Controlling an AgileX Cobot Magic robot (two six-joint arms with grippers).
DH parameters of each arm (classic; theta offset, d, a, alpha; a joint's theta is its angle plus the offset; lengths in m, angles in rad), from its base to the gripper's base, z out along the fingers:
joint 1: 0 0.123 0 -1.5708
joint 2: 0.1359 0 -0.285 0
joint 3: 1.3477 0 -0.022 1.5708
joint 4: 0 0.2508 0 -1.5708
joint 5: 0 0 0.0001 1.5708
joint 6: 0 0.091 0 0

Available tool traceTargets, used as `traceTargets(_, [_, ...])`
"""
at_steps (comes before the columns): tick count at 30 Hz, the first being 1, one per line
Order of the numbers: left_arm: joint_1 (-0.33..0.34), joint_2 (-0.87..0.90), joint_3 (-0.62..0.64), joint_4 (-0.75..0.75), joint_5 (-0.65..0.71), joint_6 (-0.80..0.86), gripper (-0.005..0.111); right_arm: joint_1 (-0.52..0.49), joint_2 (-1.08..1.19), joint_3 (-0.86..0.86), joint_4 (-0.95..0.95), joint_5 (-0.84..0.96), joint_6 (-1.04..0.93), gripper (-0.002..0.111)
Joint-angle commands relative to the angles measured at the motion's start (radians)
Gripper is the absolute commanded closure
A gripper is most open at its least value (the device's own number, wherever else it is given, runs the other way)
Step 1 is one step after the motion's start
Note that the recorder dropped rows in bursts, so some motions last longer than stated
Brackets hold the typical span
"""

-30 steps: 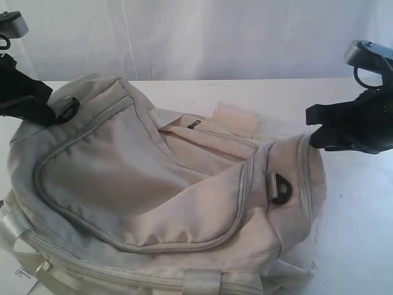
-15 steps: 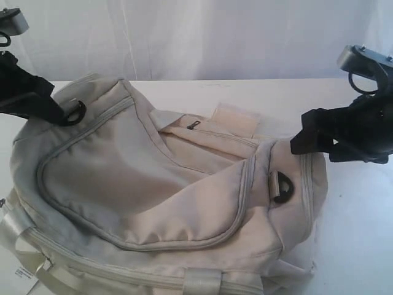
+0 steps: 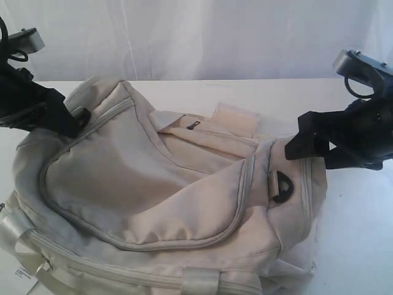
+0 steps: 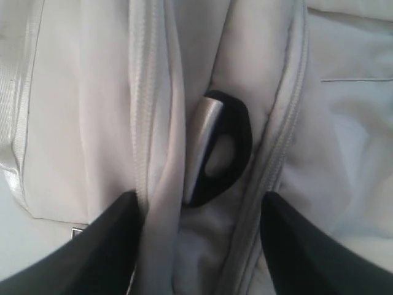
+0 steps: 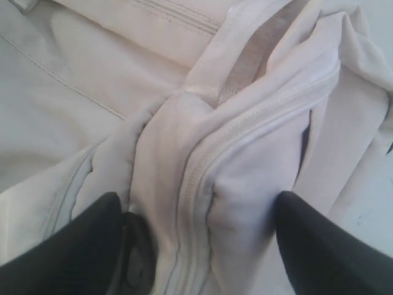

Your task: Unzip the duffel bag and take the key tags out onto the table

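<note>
**Bag not open yet**

The big cream cloth duffel bag (image 3: 153, 184) lies on the white bench (image 3: 356, 233), and its curved zip looks shut. My left pincer (image 4: 199, 200) is wide around a black D-ring (image 4: 233, 141). My right pincer (image 5: 198, 200) is wide at the other end. I see no key tags. Unzipping and taking them out are left.

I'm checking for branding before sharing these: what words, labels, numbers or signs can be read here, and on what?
No text can be read in any view.
Small white label by the duffel bag's near left corner: faint dark print, too small and blurred to read.
Bag fabric, zips, D-rings: no print visible.
</note>
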Motion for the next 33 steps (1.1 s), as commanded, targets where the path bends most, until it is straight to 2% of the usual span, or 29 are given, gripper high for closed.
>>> traceTargets(1, [0.001, -0.002, 0.008, -0.027, 0.036, 0.003, 0.045, 0.001, 0.031, -0.005, 0.008, 0.007, -0.008, 0.042])
traceTargets(6, [0.001, -0.002, 0.008, -0.036, 0.034, 0.012, 0.045, 0.001, 0.044, -0.005, 0.025, 0.013, -0.008, 0.042])
traceTargets(9, [0.001, 0.002, 0.008, -0.036, 0.032, 0.020, 0.052, 0.001, 0.048, -0.005, 0.047, 0.019, -0.008, 0.042])
traceTargets(14, [0.001, 0.022, 0.008, -0.036, 0.032, 0.022, 0.081, 0.001, 0.099, -0.005, 0.061, 0.030, -0.008, 0.048])
traceTargets(16, [0.001, 0.029, 0.008, -0.033, 0.032, 0.022, 0.094, 0.001, 0.125, -0.005, 0.078, 0.030, -0.010, 0.058])
traceTargets(18, [0.001, 0.029, 0.008, -0.016, 0.032, 0.022, 0.107, 0.001, 0.145, -0.009, 0.097, 0.008, -0.022, 0.073])
traceTargets(22, [0.003, 0.009, 0.013, 0.002, 0.048, 0.010, 0.107, -0.001, 0.177, -0.078, 0.098, -0.039, -0.138, 0.106])
traceTargets(26, [0.003, -0.065, 0.090, 0.045, -0.007, -0.011, 0.107, -0.001, 0.204, -0.144, 0.098, -0.106, -0.170, 0.108])
traceTargets(33, [0.003, -0.236, 0.215, 0.370, -0.185, -0.339, 0.107, -0.001, 0.238, -0.267, 0.098, -0.130, -0.173, 0.108])
